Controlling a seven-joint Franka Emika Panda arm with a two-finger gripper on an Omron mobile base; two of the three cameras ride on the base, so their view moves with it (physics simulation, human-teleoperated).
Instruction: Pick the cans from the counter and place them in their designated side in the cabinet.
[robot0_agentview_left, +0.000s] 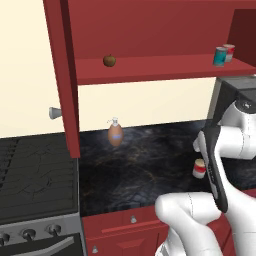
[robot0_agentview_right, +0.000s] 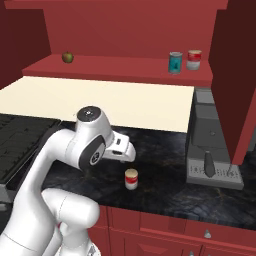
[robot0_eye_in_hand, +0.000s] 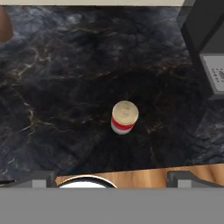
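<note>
Apple (robot0_agentview_left: 109, 60): sits on the left part of the cabinet (robot0_agentview_left: 150, 30) shelf.
Soap bottle (robot0_agentview_left: 115, 133): stands at the back of the black counter (robot0_agentview_left: 140, 170).
Can on counter (robot0_eye_in_hand: 124, 117): cream top, red band, standing up, near the front edge, right under the hand.
Gripper (robot0_eye_in_hand: 111, 178): above the can, fingers wide apart, holding nothing.
Shelf cans: a blue can (robot0_agentview_right: 175, 62) and a red and white can (robot0_agentview_right: 194, 59), side by side on the right.

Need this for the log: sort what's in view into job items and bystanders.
Job: can on the counter, counter, two cans already on the shelf, cabinet.
Bystanders: apple, soap bottle, stove.
</note>
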